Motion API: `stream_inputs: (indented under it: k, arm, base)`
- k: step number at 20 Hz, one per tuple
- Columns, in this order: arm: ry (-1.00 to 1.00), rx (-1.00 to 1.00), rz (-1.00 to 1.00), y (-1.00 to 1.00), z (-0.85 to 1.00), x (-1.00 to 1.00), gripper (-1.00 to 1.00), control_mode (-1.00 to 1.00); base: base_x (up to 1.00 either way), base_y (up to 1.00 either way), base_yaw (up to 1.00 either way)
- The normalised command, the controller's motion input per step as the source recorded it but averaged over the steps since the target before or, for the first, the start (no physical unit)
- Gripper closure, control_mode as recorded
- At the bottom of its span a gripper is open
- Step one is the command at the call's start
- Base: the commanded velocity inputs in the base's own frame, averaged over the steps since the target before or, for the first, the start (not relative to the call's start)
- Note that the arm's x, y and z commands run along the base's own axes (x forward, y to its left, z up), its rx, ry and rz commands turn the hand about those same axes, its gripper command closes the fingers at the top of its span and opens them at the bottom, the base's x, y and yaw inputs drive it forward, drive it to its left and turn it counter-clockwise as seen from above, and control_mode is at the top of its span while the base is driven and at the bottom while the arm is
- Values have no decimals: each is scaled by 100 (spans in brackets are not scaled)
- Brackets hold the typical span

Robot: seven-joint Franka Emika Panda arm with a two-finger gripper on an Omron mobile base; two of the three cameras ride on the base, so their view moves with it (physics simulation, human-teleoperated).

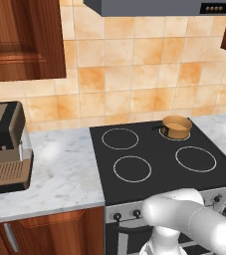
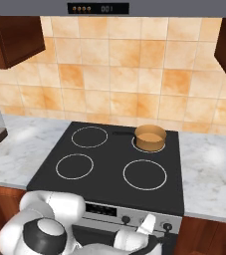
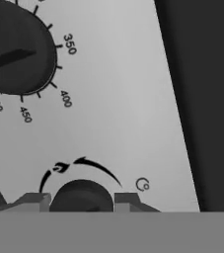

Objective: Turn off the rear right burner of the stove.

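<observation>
The stove (image 1: 157, 149) is a black glass cooktop with four thin rings and a silver front panel (image 3: 133, 113). A copper pot (image 1: 176, 126) (image 2: 150, 137) sits on the rear right burner (image 2: 135, 144) and hides most of its ring. My gripper (image 3: 80, 200) (image 2: 148, 224) is low at the panel's right end. Its two finger tips press on either side of a small dark knob (image 3: 81, 192), so it is shut on that knob. A curved arrow mark arcs over the knob.
A larger dark dial (image 3: 12, 49) with temperature numbers sits beside the held knob. A brown coffee machine (image 1: 5, 147) stands on the marble counter (image 1: 64, 174) left of the stove. More knobs (image 1: 117, 216) line the panel's left end.
</observation>
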Motion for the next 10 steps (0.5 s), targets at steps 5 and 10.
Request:
stream_inputs:
  k: [5,10]
  arm:
    - [-2,64,-17,25,5,16,100,-100]
    - [-3,56,-20,8,3,12,100,-100]
  base:
    - [0,0,0]
    - [0,0,0]
